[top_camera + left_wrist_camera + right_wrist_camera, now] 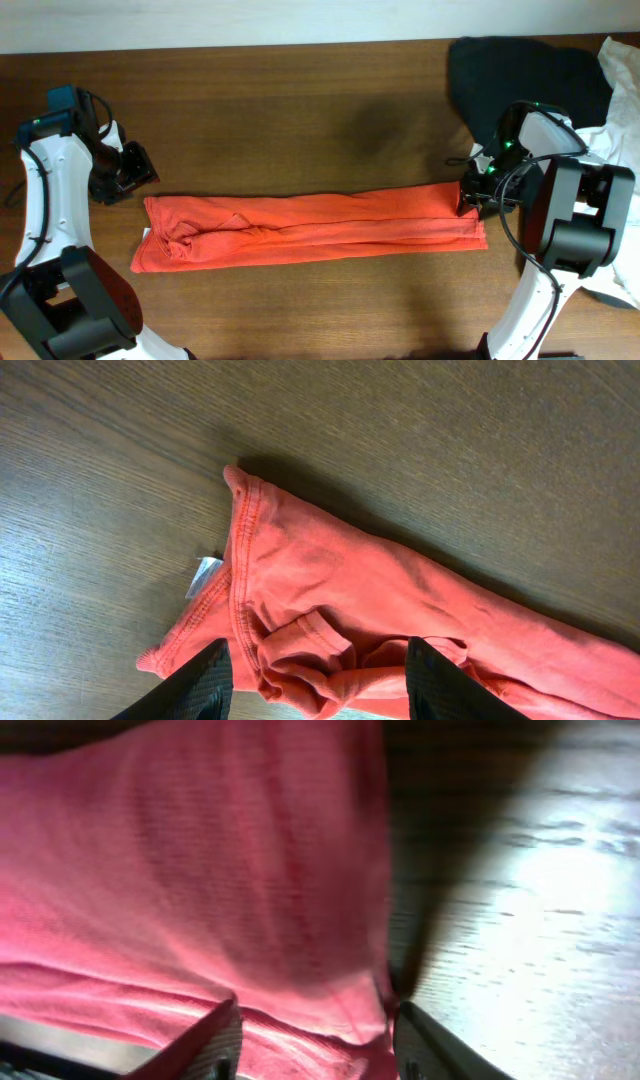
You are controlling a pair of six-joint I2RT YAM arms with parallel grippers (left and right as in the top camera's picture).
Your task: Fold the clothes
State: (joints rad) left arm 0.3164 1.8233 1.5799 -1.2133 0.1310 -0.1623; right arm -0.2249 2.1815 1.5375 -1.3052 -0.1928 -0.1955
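- The left gripper (pixel 127 170) hangs near the left edge of the desk (pixel 300 110), just beyond the far left corner of the red-orange T-shirt (pixel 310 228). The overhead view does not show how far its fingers are parted.
- The left wrist view does: the two dark fingers (pixel 195 685) stand wide apart with nothing between them but the cloth lying below, and they hold nothing.
- This wrist view shows the stitched collar (pixel 240 550) at the shirt's left end, a small white label (pixel 204 576) sticking out beside it, and a rumpled fold of cloth near the bottom of the picture.
- From overhead, the T-shirt lies as one long, narrow band across the middle of the desk. It runs from near the left gripper to near the right one, with a lengthwise crease and wrinkles bunched at its left end.
- The right gripper (pixel 470 196) sits at the right end of that band, at its far corner.
- In the blurred right wrist view its fingers (pixel 210 1042) are spread wide. Red cloth fills the gap and the shirt's edge lies by the right-hand finger. I cannot tell whether they press on the cloth.
- A black garment (pixel 520 65) lies heaped at the far right corner, with a white garment (pixel 622 80) along the right edge. Both appear only from overhead.
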